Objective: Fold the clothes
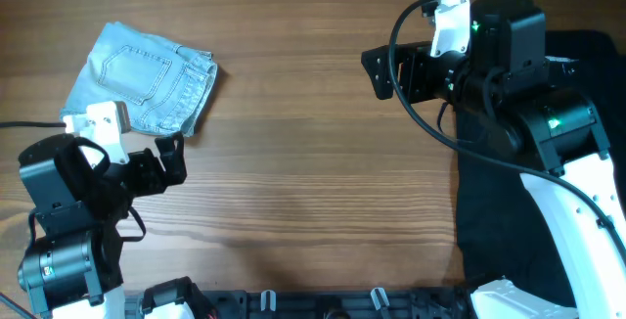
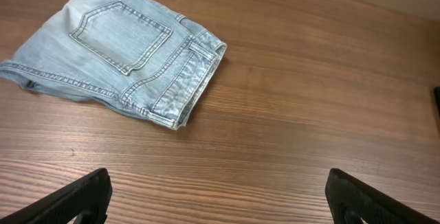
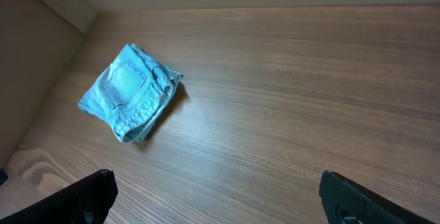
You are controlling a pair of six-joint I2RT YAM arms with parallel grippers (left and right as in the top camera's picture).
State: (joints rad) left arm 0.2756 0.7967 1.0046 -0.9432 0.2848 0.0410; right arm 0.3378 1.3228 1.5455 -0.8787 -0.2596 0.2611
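Note:
The light blue denim shorts lie folded into a compact bundle at the far left of the table, a back pocket facing up. They also show in the left wrist view and the right wrist view. My left gripper is open and empty, just below the shorts' lower right corner and apart from them. My right gripper is open and empty, held above the bare table right of centre, far from the shorts.
A large plain black garment lies on the right side of the table, partly under my right arm. Bare wooden tabletop lies between the two arms. A black rail with clips runs along the front edge.

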